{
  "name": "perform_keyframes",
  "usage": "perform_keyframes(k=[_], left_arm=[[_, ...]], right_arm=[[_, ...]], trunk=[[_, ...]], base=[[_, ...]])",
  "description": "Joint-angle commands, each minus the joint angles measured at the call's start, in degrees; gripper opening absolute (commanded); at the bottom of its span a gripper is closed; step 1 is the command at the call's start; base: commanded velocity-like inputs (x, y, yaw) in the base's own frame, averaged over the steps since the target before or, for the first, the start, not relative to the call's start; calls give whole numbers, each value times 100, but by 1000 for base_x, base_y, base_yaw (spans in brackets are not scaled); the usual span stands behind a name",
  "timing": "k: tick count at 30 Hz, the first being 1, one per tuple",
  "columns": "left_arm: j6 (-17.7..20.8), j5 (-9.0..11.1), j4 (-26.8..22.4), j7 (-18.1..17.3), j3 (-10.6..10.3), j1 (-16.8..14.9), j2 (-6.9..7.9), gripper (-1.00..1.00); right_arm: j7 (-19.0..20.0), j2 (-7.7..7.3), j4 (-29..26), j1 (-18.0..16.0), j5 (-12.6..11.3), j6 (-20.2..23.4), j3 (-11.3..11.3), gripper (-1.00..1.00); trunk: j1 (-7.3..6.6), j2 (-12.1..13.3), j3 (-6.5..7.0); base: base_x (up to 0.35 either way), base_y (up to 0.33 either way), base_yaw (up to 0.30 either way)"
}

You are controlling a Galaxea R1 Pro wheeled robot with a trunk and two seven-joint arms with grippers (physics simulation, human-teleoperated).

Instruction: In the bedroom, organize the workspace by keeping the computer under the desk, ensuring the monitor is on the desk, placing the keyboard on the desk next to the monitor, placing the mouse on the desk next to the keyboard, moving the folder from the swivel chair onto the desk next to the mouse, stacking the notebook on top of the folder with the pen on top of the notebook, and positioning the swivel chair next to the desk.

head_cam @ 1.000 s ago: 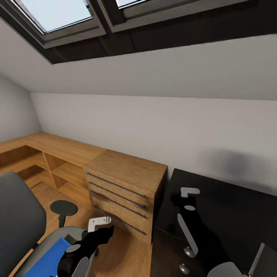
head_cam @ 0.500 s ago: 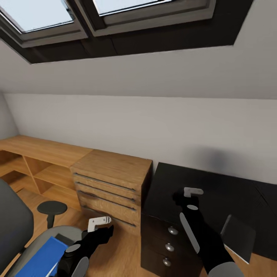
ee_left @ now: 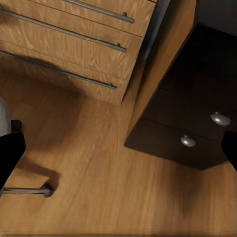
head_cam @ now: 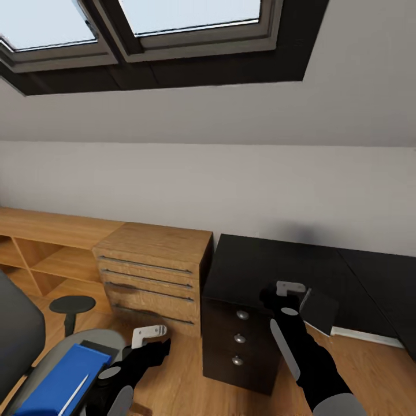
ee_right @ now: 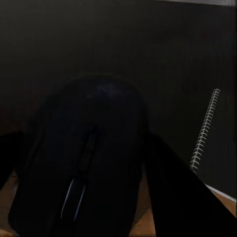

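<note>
Two arms up: our right gripper (head_cam: 289,287) clamps the mouse (ee_right: 84,163), carrying it over the desk (head_cam: 254,260), the notebook (head_cam: 319,310) just beside; left gripper's (head_cam: 149,335) grip we cannot tell.

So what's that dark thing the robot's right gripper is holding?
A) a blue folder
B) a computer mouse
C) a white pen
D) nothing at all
B: in the right wrist view a dark oval mouse, with its scroll wheel showing, sits between the fingers of the right gripper, above the black desk.
</note>
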Motion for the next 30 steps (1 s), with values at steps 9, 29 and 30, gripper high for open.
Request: perform_keyframes(k=[9,29,30], left_arm=[[13,56,-8,59,-19,-5,5,100],[19,57,1,59,-22,-5,5,100],[19,58,1,59,-21,-5,5,100]], right_arm=[[-61,1,-9,-4,-76,-88,14,-100],[8,-170,450,-11,-96,-739,-1777,-100],[8,-191,476,-12,-97,-819,-1804,-100]], trunk=[[-3,-4,-7],[-3,-4,-7],[-3,-4,-7]], base=[[-40,9,-53],[0,0,-290],[0,0,-300]])
